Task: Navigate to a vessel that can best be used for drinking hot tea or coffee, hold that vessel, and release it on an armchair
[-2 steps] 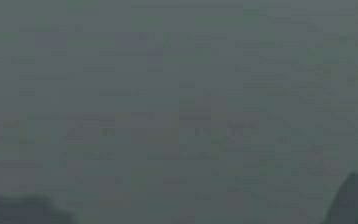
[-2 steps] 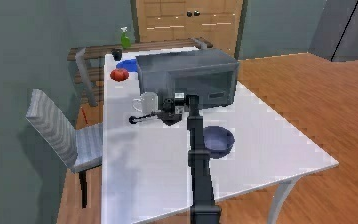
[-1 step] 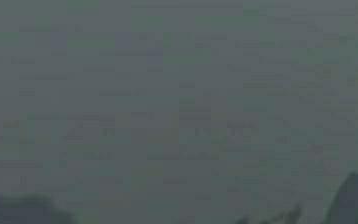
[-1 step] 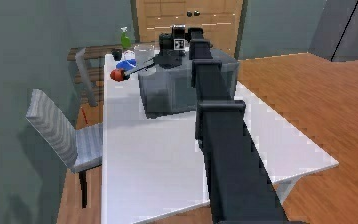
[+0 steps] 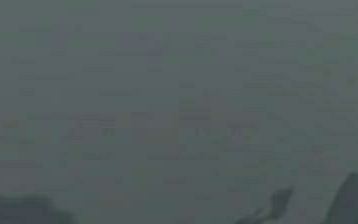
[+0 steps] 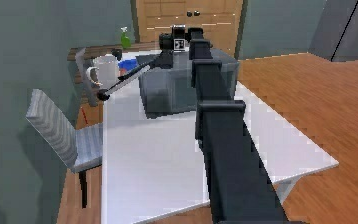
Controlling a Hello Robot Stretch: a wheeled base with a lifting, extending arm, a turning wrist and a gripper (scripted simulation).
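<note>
Mug (image 6: 103, 72): white, upright on the desk (image 6: 157, 160), near its far left corner, upper left of the arm side view; handle seemingly toward the frame's left.
Claw (image 6: 111, 92): dark body left of the two white squares, thin fingers slanting down-left across the desk.
Key relation: mug just above the fingertips in the frame; touching or merely beside, cannot tell.
Claw state: cannot tell whether anything is held, with the mug standing on the desk right behind the fingers.
Neighbours: grey box (image 6: 182, 88) just right of the claw; green bottle (image 6: 124, 38) beyond the mug; striped chair (image 6: 59, 132) at the desk's left edge.
Judgement: grasp step; little room between box and mug.
</note>
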